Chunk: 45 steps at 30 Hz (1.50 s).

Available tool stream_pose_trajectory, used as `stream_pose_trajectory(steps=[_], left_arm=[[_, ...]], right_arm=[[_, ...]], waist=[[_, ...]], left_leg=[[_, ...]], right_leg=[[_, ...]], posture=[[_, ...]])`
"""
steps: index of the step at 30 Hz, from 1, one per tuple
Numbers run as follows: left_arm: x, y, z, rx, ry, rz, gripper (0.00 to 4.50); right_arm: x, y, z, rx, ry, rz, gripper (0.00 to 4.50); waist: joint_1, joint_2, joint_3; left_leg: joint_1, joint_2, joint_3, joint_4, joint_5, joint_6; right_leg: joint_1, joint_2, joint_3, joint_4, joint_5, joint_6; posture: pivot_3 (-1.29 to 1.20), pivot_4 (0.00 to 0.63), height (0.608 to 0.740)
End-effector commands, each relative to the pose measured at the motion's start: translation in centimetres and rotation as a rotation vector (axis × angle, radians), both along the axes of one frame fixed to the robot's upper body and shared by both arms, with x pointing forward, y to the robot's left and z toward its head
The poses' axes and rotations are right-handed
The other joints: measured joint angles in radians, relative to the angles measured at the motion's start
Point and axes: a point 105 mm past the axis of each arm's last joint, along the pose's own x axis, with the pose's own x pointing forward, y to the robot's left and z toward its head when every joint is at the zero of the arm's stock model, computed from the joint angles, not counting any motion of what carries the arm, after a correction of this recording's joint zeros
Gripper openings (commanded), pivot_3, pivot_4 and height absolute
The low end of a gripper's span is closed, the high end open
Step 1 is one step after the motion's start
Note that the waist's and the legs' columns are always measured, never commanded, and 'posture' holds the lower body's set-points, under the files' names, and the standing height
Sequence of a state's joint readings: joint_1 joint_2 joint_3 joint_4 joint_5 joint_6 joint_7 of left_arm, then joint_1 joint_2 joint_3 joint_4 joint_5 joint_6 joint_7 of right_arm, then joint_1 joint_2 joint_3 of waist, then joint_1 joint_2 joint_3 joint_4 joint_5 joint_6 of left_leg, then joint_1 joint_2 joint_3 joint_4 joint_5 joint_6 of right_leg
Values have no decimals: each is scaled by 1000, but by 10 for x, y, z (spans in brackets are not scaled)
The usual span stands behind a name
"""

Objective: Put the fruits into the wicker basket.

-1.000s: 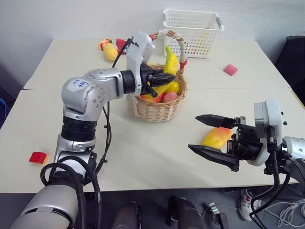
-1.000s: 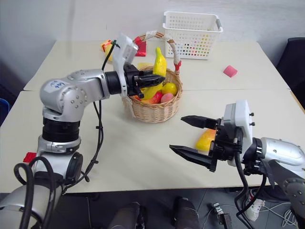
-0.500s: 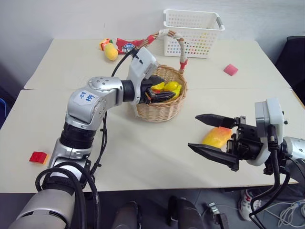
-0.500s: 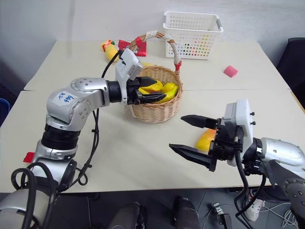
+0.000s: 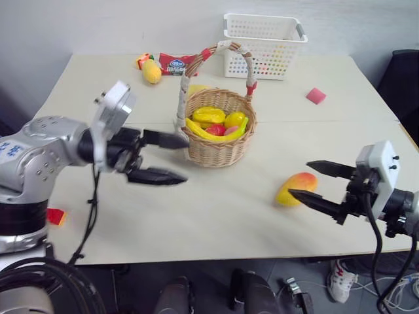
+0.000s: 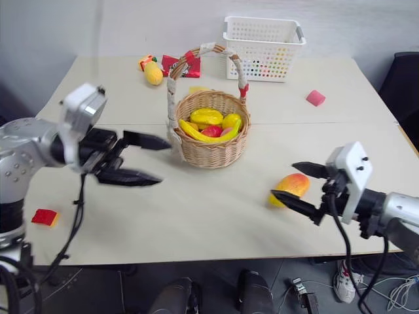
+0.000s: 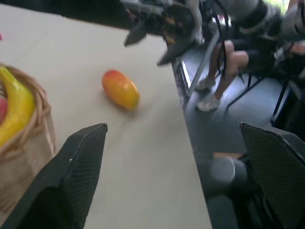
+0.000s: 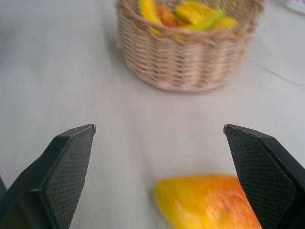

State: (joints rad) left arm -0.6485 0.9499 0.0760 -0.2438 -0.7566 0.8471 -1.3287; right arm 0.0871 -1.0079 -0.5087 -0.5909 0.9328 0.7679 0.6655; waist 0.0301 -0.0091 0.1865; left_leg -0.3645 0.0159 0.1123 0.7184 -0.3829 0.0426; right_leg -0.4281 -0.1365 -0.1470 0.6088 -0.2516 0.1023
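The mango (image 5: 296, 188) looks light, smooth and slippery, so we'd grip across its middle. Both our claws, left (image 5: 163, 157) and right (image 5: 315, 182), gape empty.

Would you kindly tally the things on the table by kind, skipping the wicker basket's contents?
Baskets: 2, wicker basket, white mesh basket
Loose fruits: 2, mango, far fruit
Blocks: 2, pink block, red cube
Snack packet: 1
Other things: 2, small red-and-yellow item, flat yellow thing
Total: 9
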Motion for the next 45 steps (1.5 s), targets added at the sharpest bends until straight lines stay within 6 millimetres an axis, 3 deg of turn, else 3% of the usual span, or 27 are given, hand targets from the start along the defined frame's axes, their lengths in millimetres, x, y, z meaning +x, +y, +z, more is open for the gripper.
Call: stream_pose_trajectory(steps=[1, 4, 8, 12, 16, 25, 29, 32, 36, 39, 40, 43, 45], left_arm=[[-2, -1, -5, 53, -102, -32, 4477], [-2, -9, -4, 8, -97, -31, 4477], [-1, -13, -4, -3, -106, -21, 4477], [4, -15, 1, -34, -126, 10, 4477], [5, -17, 3, -50, -135, 23, 4477], [6, -20, 11, -59, -165, 37, 4477], [7, -21, 13, -60, -175, 46, 4477], [9, -21, 15, -64, -181, 55, 4500], [11, -20, 15, -69, -187, 70, 4500], [13, -18, 16, -72, -191, 84, 4500], [14, -17, 16, -76, -192, 96, 4500], [20, -8, 20, -110, -180, 162, 4500], [21, -3, 23, -127, -173, 193, 4500]], right_arm=[[6, -19, 0, -38, -18, -92, 4500], [7, -26, -16, -95, -7, -98, 4500], [2, -31, -38, -455, -86, 65, 4500], [7, -34, -44, -704, -201, 231, 4500], [21, -31, -40, -766, -322, 287, 4500], [49, -30, -63, -994, -445, 476, 4500], [63, -23, -66, -979, -475, 479, 4500], [66, -19, -70, -932, -465, 482, 3915], [66, -20, -69, -868, -446, 461, 2662], [65, -22, -64, -808, -435, 418, 2382], [65, -22, -57, -751, -432, 384, 2367], [53, 1, -8, -329, -398, 283, 2364], [49, 20, 20, -153, -392, 272, 2349]], waist=[[1, 0, 0], [0, 0, 0], [-5, 1, 0], [-12, 1, 1], [-12, 1, 1], [-13, 2, 2], [-21, 3, 2], [-23, 4, 2], [-25, 4, 2], [-27, 4, 2], [-27, 4, 2], [-27, 5, 4], [-33, 8, 5]], left_leg=[[0, 0, 0, 0, 0, 0], [-1, 0, -1, 0, 0, 0], [-2, 0, -1, -1, 0, 0], [2, 0, 3, -2, 0, 0], [6, 1, 6, -2, 0, -1], [7, 2, 7, -3, 0, -1], [8, 2, 7, -3, 0, -1], [7, 3, 7, -3, 0, -2], [7, 3, 7, -3, 0, -2], [7, 3, 6, -3, 0, -1], [7, 3, 6, -3, 0, -1], [7, 4, 5, -3, 0, -1], [6, 4, 5, -2, 0, -1]], right_leg=[[0, 0, 0, 0, 0, 0], [0, 0, 0, -1, 0, 0], [0, 1, 0, -2, 0, 0], [0, 2, 3, -1, 1, 0], [1, 3, 8, -2, 0, 0], [1, 3, 10, 0, 0, 0], [1, 4, 11, 1, 0, 0], [1, 4, 11, 0, 0, 0], [2, 4, 11, 0, 0, 0], [2, 4, 12, 0, 0, 0], [2, 4, 12, 0, 0, 0], [2, 4, 13, 0, 0, 0], [2, 4, 13, 1, 0, -1]], posture=[[0, 150, 740], [0, 150, 740], [0, 150, 740], [0, 150, 740], [0, 150, 740], [0, 150, 740], [0, 150, 740], [0, 150, 740], [0, 150, 740], [0, 150, 740], [0, 150, 740], [0, 150, 740], [0, 150, 740]])
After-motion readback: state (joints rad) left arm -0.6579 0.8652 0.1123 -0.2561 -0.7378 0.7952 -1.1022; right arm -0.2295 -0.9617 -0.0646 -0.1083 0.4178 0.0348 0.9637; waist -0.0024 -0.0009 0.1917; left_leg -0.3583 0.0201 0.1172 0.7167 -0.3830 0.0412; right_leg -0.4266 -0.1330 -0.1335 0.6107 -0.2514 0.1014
